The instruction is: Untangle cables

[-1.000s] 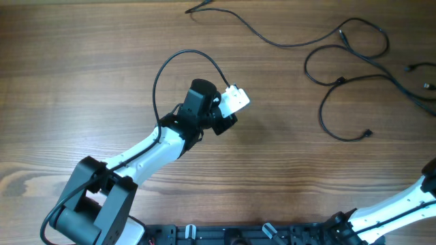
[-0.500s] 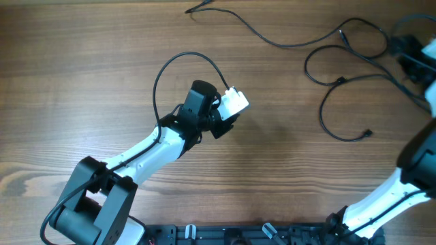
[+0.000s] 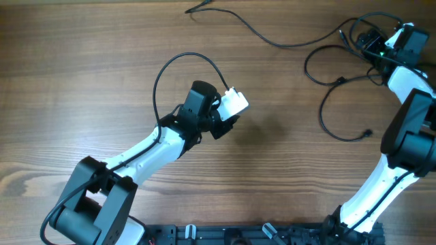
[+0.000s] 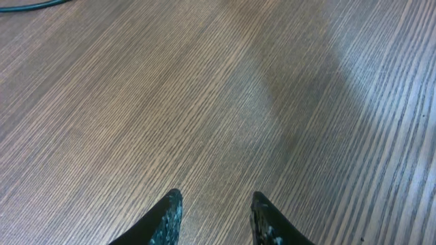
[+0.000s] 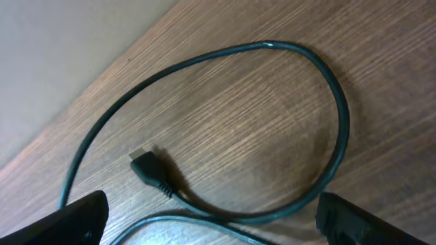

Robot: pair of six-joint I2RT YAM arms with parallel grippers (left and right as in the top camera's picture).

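While the cables [image 3: 340,80] lay in loose, crossing loops on the table [image 3: 102,41] beneath and just beside the right gripper [image 3: 371,46], we judged the step to be picking one strand. That gripper's jaws stood wide apart, holding nothing; closing near the plug [image 5: 146,170] should drag fewer loops along. Both the right wrist view and the overhead showed that plug; only the overhead placed the left gripper [image 4: 216,204] well apart from the right gripper, partly open and empty.

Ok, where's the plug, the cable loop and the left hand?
plug [image 5: 146,170]: right wrist view, on its black body.
cable loop [image 5: 272,45]: right wrist view, top of the curve.
left hand [image 4: 216,197]: left wrist view, midway between its fingertips.
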